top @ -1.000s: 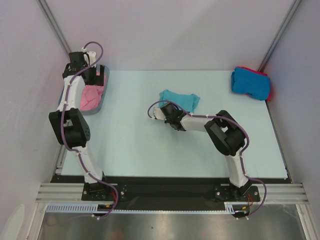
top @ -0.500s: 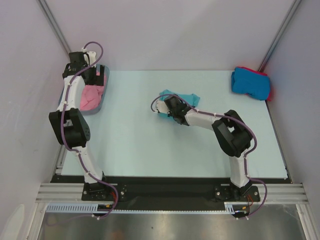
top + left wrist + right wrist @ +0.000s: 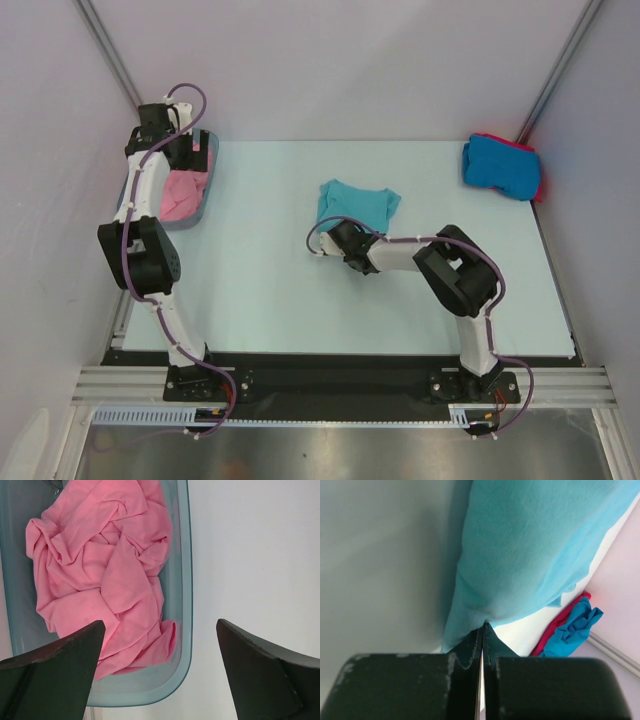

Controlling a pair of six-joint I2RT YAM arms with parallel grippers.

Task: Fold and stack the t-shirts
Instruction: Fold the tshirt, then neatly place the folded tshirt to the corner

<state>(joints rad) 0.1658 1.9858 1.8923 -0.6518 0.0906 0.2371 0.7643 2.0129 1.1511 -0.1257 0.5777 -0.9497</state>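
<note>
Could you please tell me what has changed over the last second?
The right gripper, shut on the teal t-shirt, swung out over it and drew back toward the bases, leaving the shirt spread wider. The left gripper stays open above the pink t-shirt in the tub; the blue t-shirt is unmoved.

Pink t-shirt [image 3: 110,580] matt cloth; tub [image 3: 140,692] perhaps plastic.

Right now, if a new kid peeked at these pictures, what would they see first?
Probably the teal t-shirt in the middle of the table, pinched at an edge by the right arm's fingers. Next, the crumpled pink t-shirt in the tub at the far left, under the left arm's open fingers. A bright blue t-shirt sits on a red t-shirt in the far right corner.
</note>
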